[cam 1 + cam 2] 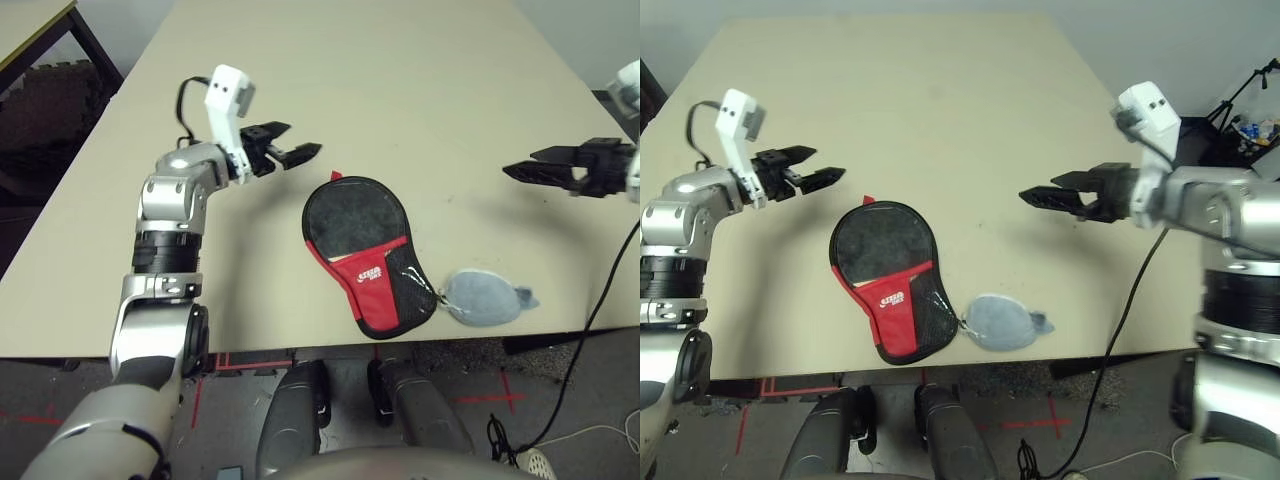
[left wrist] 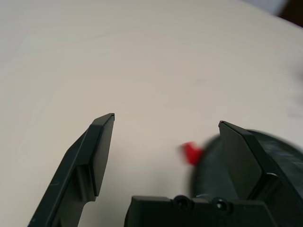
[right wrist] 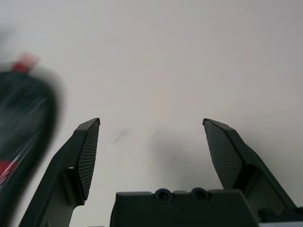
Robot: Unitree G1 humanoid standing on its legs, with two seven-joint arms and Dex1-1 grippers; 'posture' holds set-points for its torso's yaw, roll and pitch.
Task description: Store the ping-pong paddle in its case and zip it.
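The beige worktop (image 1: 940, 110) carries everything near its front edge. The case (image 1: 890, 285) lies flat there, round end toward the far side and narrow red end toward the robot, placed centrally so that both arms can reach it. Its outline looks filled, and what seems to be the ping-pong paddle (image 1: 875, 243) shows as a black round face at the wide end, so I judge it already inside with the zipping already done. A grey pouch (image 1: 1002, 322) touches the case's near right corner. The left gripper (image 1: 826, 178) hovers just beyond the case's far left, jaws apart and empty. The right gripper (image 1: 1038, 196) hangs well to the right, jaws likewise spread, holding nothing.
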